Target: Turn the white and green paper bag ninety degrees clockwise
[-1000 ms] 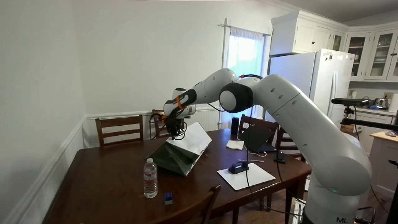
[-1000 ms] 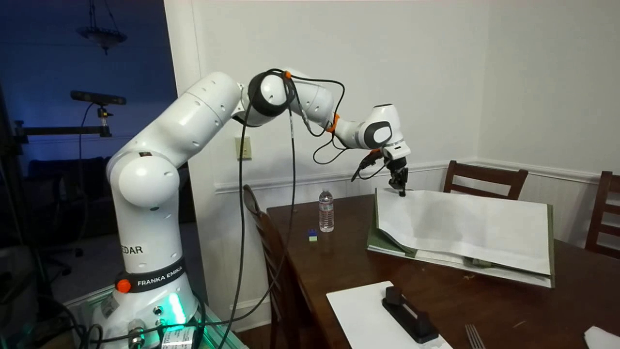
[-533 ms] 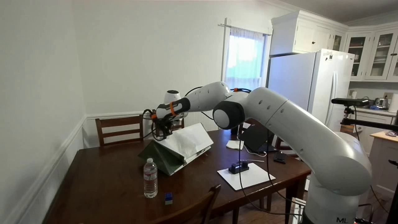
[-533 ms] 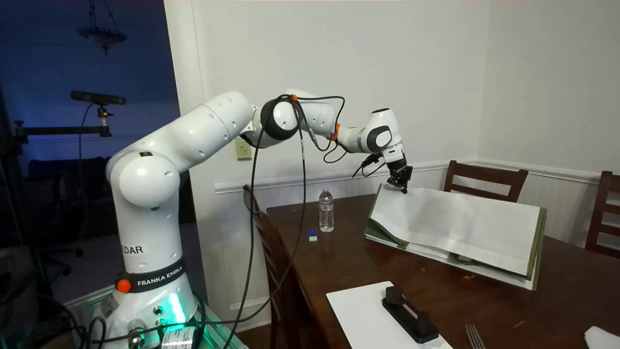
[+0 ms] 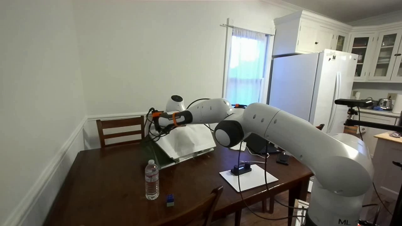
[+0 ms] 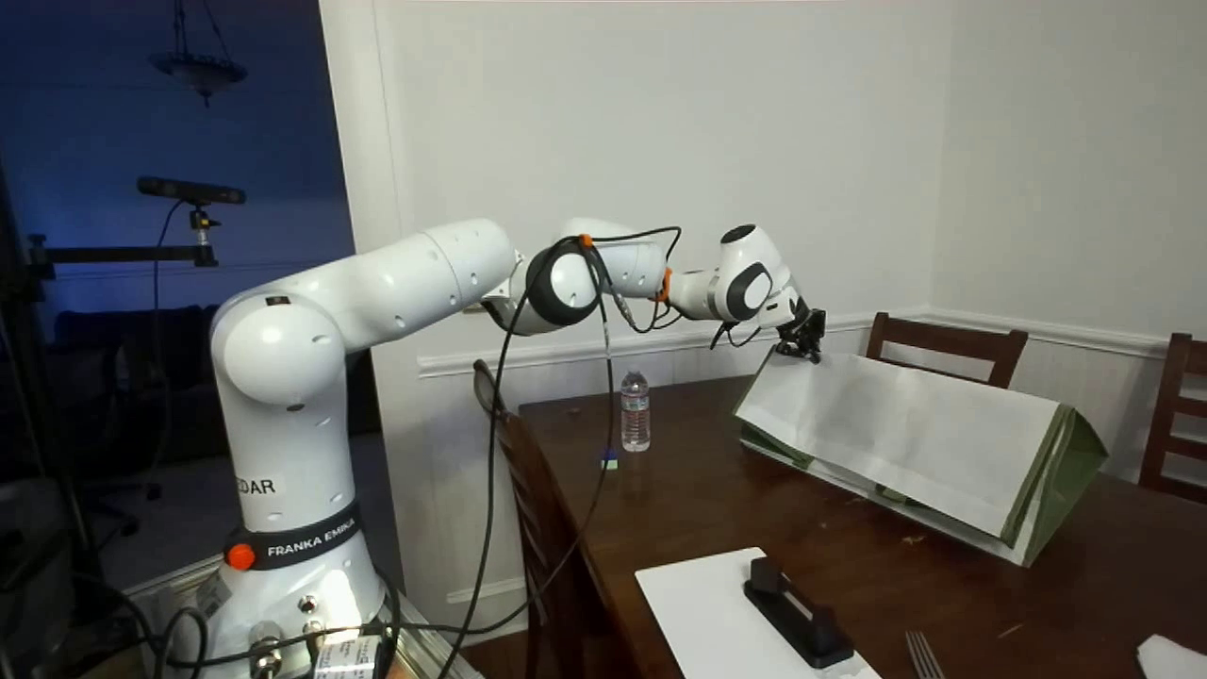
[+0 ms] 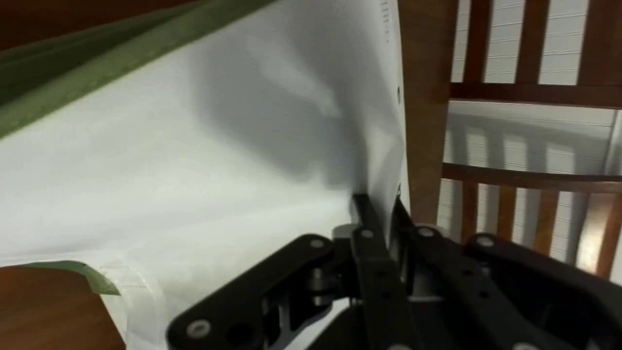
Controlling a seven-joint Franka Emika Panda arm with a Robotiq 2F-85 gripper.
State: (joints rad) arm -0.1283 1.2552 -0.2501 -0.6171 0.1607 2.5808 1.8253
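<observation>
Reading left to right in an exterior view, you have one chair (image 6: 539, 514) at the table (image 6: 660, 509), one small blue-and-green block (image 6: 612, 463), one clear water bottle (image 6: 636, 412), one white sheet (image 6: 698, 604) with one black object (image 6: 800, 613) lying on it, one white and green paper bag (image 6: 896, 438), one fork (image 6: 924, 653) cut off by the frame, and two more chairs (image 6: 948, 347) behind, which makes three.

Your bag is on the table, to the right of the bottle and apart from it, its white face sloping up to the edge you hold. Your gripper (image 7: 380, 203) is pinching that upper edge near the bottle end: the wrist view alone shows you a fold of white paper caught between the two fingers (image 7: 368, 245).

In an exterior view you cannot make out the fingertips, yet there you get the bag's green side (image 5: 159, 157) nearest the bottle, plus one laptop (image 5: 256, 145) partly behind the arm (image 5: 298, 141), one refrigerator (image 5: 293, 88) and one window (image 5: 246, 62). In an exterior view you get instead the bag's opposite green end (image 6: 1066, 490) and one hanging lamp (image 6: 200, 71). Bottle and block, one each, appear in both exterior views.
</observation>
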